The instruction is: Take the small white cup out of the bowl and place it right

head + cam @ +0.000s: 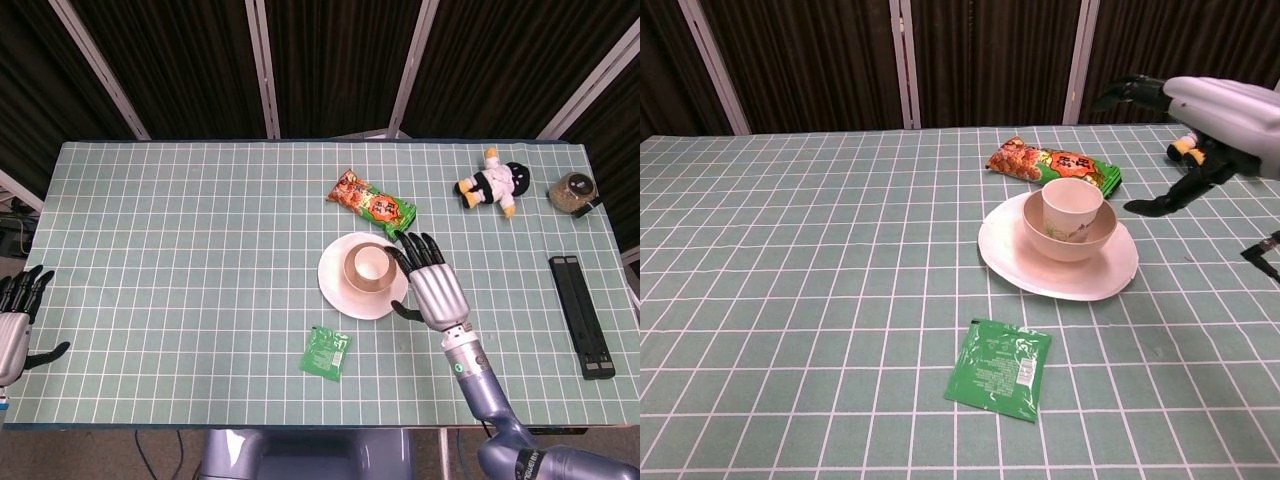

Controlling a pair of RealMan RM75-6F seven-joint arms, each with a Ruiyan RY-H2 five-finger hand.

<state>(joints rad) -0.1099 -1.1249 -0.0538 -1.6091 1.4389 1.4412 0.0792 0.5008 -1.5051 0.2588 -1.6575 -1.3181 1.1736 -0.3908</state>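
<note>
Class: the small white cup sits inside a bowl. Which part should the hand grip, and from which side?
Grip the cup by its upper wall and rim, probably from above on the right. It stands upright, and only that part clears the bowl. The right hand is open beside it.

Head looks down; chest looks down at a slant, both showing bowl point(366, 270).

The green checked cloth surface point(180, 230) lies bare across its whole left half. Around the round white plate point(340, 290), the orange-and-green snack packet point(372, 204) lies just behind and the small green sachet point(325, 352) near the front. To the plate's right, open cloth reaches to the long black bar point(582, 315); the plush doll point(492, 183) and glass jar point(573, 192) sit at the far right corner.
</note>
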